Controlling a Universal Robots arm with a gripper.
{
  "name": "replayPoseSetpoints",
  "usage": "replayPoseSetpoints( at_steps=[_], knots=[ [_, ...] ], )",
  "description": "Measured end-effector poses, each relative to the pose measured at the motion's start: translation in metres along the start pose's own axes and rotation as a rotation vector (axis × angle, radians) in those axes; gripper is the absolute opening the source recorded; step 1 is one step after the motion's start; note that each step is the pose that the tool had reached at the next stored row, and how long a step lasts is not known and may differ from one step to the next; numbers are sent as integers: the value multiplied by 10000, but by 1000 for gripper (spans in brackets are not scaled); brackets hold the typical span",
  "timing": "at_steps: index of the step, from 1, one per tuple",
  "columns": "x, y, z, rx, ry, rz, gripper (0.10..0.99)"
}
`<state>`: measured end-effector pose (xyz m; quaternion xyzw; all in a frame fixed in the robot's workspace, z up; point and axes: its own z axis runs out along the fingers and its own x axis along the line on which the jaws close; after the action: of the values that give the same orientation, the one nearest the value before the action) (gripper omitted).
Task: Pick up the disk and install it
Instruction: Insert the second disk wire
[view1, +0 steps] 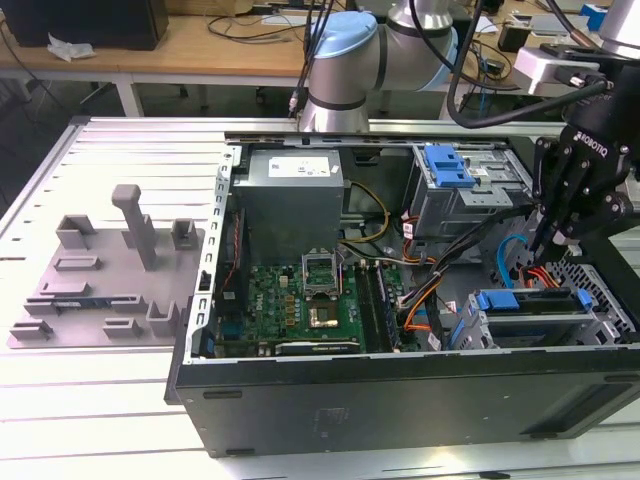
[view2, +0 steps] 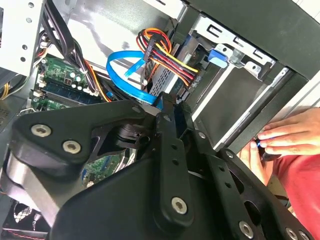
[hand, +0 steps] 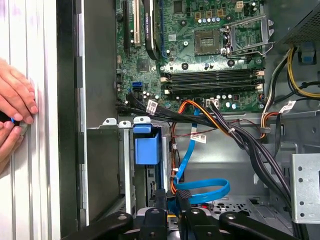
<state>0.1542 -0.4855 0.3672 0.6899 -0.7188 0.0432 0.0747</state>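
A robotics lab: open computer case (view1: 400, 380) on slotted aluminium table (view1: 100, 400) (wooden benches behind).

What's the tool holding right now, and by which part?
The blue cable: the tool is part shut with the cable pinched between its fingertips, by the connector end.

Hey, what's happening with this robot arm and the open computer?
The gripper hangs inside the open computer case, down among the cables beside the drive cage, holding a looped blue cable. Blue-railed drives sit in the cage. A person's hands rest just outside the case wall.
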Motion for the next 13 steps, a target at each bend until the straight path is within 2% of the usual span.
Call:
replayPoseSetpoints(
  at_steps=[3, 5, 13],
  knots=[
    [0, 0, 1, 0, 2, 0, 224],
    [0, 0, 2, 0, 1, 0, 161],
    [0, 0, 2, 0, -1, 0, 161]
  ],
)
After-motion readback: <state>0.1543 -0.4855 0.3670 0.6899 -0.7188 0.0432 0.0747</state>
